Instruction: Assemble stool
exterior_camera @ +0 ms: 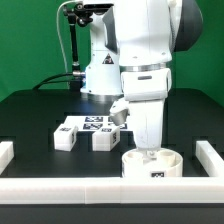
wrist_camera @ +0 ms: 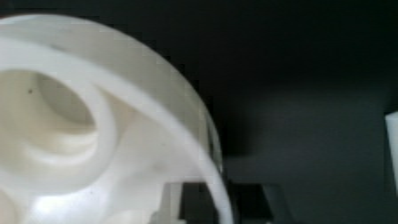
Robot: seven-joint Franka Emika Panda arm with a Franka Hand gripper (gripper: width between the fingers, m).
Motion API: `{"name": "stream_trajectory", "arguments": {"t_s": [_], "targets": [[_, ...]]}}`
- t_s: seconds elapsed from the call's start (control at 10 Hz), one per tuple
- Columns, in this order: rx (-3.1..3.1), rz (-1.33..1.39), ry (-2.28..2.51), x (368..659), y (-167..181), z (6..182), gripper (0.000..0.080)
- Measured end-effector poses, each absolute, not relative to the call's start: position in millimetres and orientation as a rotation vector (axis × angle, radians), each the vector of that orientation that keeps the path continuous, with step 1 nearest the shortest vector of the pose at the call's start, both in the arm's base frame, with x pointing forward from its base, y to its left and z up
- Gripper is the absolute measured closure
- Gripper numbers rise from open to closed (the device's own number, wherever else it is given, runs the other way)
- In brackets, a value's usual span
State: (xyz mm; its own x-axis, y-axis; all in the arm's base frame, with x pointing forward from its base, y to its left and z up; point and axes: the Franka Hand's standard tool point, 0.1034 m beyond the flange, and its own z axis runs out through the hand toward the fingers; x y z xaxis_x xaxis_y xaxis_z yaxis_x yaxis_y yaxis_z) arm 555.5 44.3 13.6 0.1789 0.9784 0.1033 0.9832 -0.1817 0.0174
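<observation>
— Where is the seat at this moment?

— Lower middle of the exterior view. The seat point(exterior_camera: 150, 166) lies flat on the black table point(exterior_camera: 30, 115), hollow side up, just behind the front border bar point(exterior_camera: 60, 186). The arm point(exterior_camera: 145, 60) stands straight over it.

— And the gripper?

— The gripper point(exterior_camera: 149, 151) reaches down onto the seat's rim. In the wrist view the gripper point(wrist_camera: 222, 205) has its dark fingers point(wrist_camera: 189, 203) pressed together, with the thin curved wall of the seat point(wrist_camera: 89, 120) running between them. I'd say it is pinching that wall. The close-up is blurred, though, so the exact contact is hard to make out.

— Why take it by the wall?

— My guess is that the disc is too wide to span, and the wall is the one thin edge it can nip. That hold would let the arm drag or steady the seat against the bar.

— The legs?

— One leg point(exterior_camera: 67, 137) and another leg point(exterior_camera: 103, 139) lie left of centre, apart from the seat and beside the marker board point(exterior_camera: 93, 122). Neither is fitted yet.
</observation>
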Motion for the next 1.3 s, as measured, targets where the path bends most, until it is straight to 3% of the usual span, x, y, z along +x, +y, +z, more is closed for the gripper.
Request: {"name": "stream_trajectory", "arguments": {"t_s": [0.3,0.9,1.3], "targets": [[-2.377,-0.14,-1.966,555.6,43.6,13.6,0.077],[-2.363,-0.171,-1.962,576.6,89.5,13.4,0.077],[-2.361,-0.165,-1.959,576.4,89.8,13.3,0.077]]}}
